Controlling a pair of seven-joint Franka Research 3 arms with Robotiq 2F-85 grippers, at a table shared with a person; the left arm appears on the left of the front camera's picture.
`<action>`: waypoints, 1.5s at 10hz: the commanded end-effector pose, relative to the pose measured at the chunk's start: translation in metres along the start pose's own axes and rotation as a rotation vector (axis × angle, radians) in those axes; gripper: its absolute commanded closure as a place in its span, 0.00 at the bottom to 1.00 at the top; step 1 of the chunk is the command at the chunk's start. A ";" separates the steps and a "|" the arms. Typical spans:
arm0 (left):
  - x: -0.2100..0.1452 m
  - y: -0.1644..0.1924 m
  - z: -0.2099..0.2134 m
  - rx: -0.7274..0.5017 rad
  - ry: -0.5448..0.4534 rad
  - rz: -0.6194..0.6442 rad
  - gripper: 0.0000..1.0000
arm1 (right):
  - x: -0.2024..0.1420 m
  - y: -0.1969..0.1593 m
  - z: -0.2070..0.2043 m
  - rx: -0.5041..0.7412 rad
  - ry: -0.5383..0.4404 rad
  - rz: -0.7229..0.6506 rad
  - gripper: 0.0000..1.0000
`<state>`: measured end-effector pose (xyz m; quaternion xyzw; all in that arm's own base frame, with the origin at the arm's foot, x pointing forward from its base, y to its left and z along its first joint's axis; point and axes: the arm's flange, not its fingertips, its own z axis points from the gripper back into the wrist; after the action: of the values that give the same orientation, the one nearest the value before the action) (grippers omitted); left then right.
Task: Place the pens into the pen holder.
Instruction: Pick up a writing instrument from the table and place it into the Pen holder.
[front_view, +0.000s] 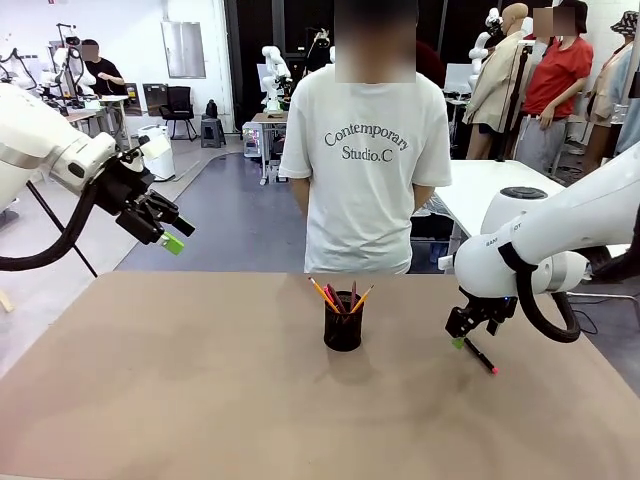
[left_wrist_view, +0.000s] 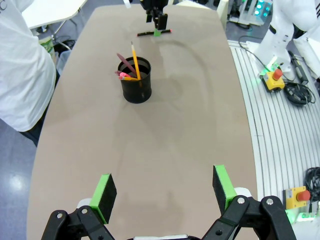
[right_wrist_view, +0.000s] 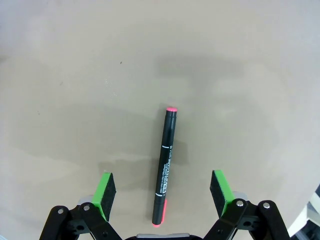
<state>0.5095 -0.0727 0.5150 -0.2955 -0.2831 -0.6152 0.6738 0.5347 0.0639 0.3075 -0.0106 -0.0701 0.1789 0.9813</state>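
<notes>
beyond the table (front_view: 150, 400) lies a wide workshop floor, grey-blue and glossy, with desks, a black chair and other people farther back. the tabletop is a plain tan-brown sheet, matte, with faint smudges and soft shadows. a person in a white printed t-shirt (front_view: 365, 170) stands at the far edge, arms behind the back. in the left wrist view a ribbed grey mat runs along one side of the table, with cables and a yellow box with a red button (left_wrist_view: 274, 80) on it.

the pen holder (front_view: 343, 320) stands upright near the middle of the table, toward the person's side, with several pens inside: a yellow-orange pencil (left_wrist_view: 135, 60), a reddish-brown one (left_wrist_view: 123, 59), and pink ends among them, all leaning against the rim.

the black pen with pink-red ends (right_wrist_view: 164, 165) lies flat on the bare surface, well apart from the holder, on the robot's right side. the right gripper (right_wrist_view: 162, 189) hangs low over it, fingers spread wide on either side of the pen, not touching it.

the left gripper (front_view: 166, 227) is raised high off the table at the left, fingers spread and holding nothing.
</notes>
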 end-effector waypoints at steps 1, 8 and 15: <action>0.001 -0.001 0.002 0.003 0.000 0.012 0.00 | 0.001 0.000 0.001 -0.001 -0.002 0.000 0.00; 0.001 -0.001 0.002 0.003 0.000 0.012 0.00 | 0.017 -0.010 -0.023 0.026 0.033 -0.024 0.00; 0.001 -0.001 0.002 0.003 0.000 0.012 0.00 | 0.041 -0.022 -0.023 0.115 0.083 0.009 0.19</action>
<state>0.5095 -0.0727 0.5150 -0.2955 -0.2831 -0.6151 0.6739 0.5729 0.0636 0.2868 0.0195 -0.0348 0.1670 0.9851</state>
